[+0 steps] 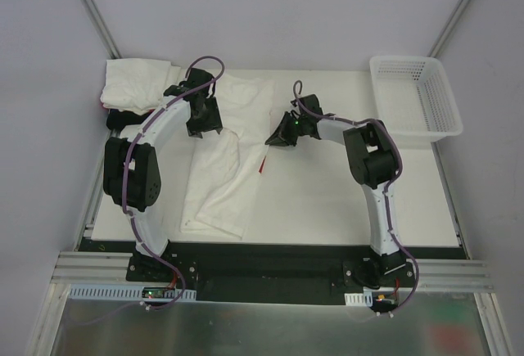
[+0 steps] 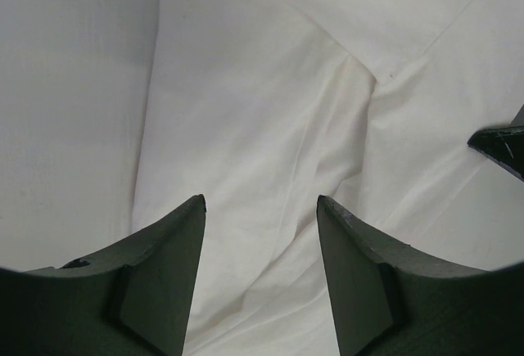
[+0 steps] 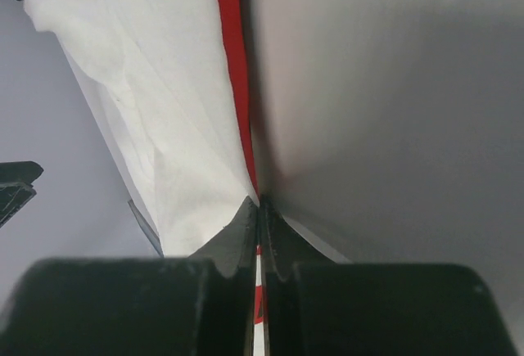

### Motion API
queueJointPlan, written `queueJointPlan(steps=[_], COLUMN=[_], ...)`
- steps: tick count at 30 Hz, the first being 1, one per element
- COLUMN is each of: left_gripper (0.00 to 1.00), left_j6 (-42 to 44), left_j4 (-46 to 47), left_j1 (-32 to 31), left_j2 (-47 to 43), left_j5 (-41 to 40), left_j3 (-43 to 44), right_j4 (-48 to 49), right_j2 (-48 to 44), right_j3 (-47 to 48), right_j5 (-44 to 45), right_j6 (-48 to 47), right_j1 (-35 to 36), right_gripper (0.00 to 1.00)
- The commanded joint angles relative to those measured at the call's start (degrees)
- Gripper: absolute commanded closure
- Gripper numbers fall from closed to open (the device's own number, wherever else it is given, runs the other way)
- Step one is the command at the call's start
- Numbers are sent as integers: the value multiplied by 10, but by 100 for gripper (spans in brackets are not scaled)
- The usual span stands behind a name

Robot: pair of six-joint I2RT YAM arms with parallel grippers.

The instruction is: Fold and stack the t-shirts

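A white t-shirt (image 1: 221,172) lies crumpled and spread across the middle of the table. My left gripper (image 1: 205,127) hovers over its upper part, open and empty; in the left wrist view (image 2: 260,202) the jaws stand wide apart above creased white cloth (image 2: 270,110). My right gripper (image 1: 272,138) is shut on the shirt's right edge. In the right wrist view (image 3: 259,205) the fingers pinch white cloth (image 3: 155,94) with a red strip (image 3: 232,61) beside it. A red sliver (image 1: 264,163) shows at that edge. A pile of white shirts (image 1: 135,84) lies back left.
A white plastic mesh basket (image 1: 426,123) stands at the back right corner. Something dark (image 1: 123,119) lies under the back-left pile. Bare table (image 1: 344,200) stretches right of the shirt. The right gripper's tip (image 2: 501,147) shows at the right of the left wrist view.
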Motion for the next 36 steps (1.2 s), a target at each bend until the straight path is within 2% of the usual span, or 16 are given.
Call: queueJointPlan(steps=[1,11,19,23,25,31,36], left_gripper=[44,44,44,44,44,44,44], left_j6=[2,-6,-4,-6,-6,-1,3], left_j4=[-9,-5,-2,6,7,10,5], left_j1=[7,7,6,5,5,-24,-111], left_j2=[-17,-24,-26,-32,-35,-39,-60], left_j5=[7,16,22,48,50,81,67], left_j3=[2,-21,-23,-21,-20,-15,-35], right_j4=[-14,-14,-18,-46,-75,-85,-65], right_j2=[-31,-90,-120,-125,-139,-234,-333], right_j3=[-40,-118,-148,-127,-124,-167,-241], right_j5=[35,48,68,72,87,102,105], right_j6=[-17,-51,-64,-75,-84,-82,-76], right_j1=[-49,-152,-186,-186,-189,-208,-207], right_gripper=[99,99,99,77,73,71,70])
